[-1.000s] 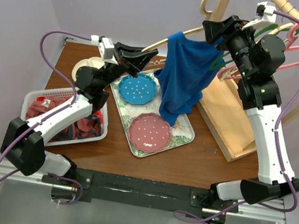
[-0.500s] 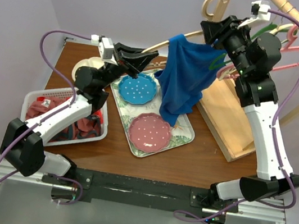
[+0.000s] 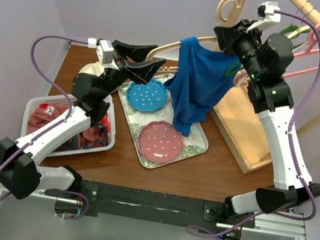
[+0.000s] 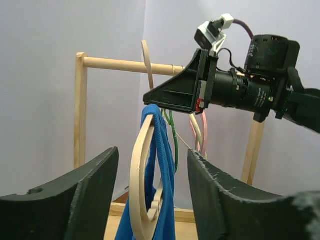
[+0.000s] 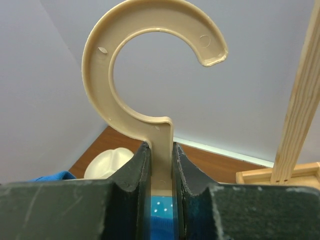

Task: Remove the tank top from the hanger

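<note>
While the table [image 3: 219, 166] lies below, the blue tank top [image 3: 194, 89] hangs over the tray [image 3: 197, 145], draped on the beige hanger [image 5: 150, 65]. The right gripper [image 5: 161, 150] is clamped on the hanger's neck, just under the hook. The left gripper [image 4: 152, 152] stands open, its fingers [image 4: 90, 185] on either side of the hanger's free arm, with a gap showing on each side.

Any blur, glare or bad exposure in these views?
Top view: evenly lit, sharp, no glare on hanger or tank top. Left wrist view: left fingers dark and soft against the bright wall. Right wrist view: hook crisp, right fingers clamping it blurred close up.
</note>
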You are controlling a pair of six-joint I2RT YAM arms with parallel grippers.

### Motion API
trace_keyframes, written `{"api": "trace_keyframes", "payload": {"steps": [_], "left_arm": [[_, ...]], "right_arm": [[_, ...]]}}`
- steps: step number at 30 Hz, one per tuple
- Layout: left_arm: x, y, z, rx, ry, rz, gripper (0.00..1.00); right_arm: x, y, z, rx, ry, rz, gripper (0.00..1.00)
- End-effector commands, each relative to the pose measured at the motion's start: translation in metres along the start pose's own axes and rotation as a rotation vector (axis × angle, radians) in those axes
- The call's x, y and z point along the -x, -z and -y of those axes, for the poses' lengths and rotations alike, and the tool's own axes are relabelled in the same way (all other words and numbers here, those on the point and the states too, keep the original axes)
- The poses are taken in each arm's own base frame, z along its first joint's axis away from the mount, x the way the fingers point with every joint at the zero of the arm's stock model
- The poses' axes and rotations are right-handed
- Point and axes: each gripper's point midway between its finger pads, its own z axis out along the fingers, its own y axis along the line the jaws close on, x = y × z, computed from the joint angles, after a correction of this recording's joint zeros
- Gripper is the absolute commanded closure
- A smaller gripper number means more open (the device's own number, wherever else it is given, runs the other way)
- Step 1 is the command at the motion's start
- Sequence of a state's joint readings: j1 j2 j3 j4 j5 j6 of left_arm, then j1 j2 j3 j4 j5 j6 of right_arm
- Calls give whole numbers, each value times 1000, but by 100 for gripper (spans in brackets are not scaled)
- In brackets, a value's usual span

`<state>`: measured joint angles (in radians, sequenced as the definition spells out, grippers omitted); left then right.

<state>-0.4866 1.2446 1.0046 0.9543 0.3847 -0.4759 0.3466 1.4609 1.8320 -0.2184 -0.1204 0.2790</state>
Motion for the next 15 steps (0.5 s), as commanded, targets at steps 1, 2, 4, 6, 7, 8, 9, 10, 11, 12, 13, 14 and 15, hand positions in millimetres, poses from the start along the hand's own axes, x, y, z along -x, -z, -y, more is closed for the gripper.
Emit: {"api": "trace_keyframes", "payload": {"steps": [1, 2, 4, 6, 7, 8, 9, 10, 11, 12, 13, 14, 15], "left_arm": [[26, 18, -1, 92, -24, 50, 34], [22, 22, -4, 123, -16, 19, 31], [40, 30, -2, 170, -26, 27, 30], [53, 40, -6, 256, -5, 13, 30], [57, 42, -6, 278, 9, 6, 30], [51, 46, -9, 311, 32, -36, 31], [60, 46, -4, 309, 48, -25, 32], [60, 46, -1, 309, 103, -30, 34], [59, 45, 5, 287, 136, -38, 34], [57, 44, 8, 274, 173, -42, 35], [55, 41, 14, 255, 241, -40, 36], [54, 37, 21, 213, 268, -42, 39], [50, 31, 22, 203, 293, -51, 40]], "right_arm": [[48, 16, -14, 16, 23, 152, 100], [43, 16, -12, 1, 39, 142, 100], [41, 18, -8, -42, 53, 140, 100], [38, 18, -7, -68, 51, 137, 100], [38, 19, -8, -81, 50, 140, 100], [37, 18, -10, -87, 48, 143, 100], [37, 18, -11, -96, 48, 147, 100], [35, 17, -17, -102, 51, 147, 100], [35, 16, -20, -101, 50, 148, 100], [35, 15, -23, -99, 45, 148, 100], [28, 11, -28, -96, 31, 133, 100], [29, 9, -30, -100, 25, 134, 100], [28, 8, -30, -106, 21, 132, 100]]}}
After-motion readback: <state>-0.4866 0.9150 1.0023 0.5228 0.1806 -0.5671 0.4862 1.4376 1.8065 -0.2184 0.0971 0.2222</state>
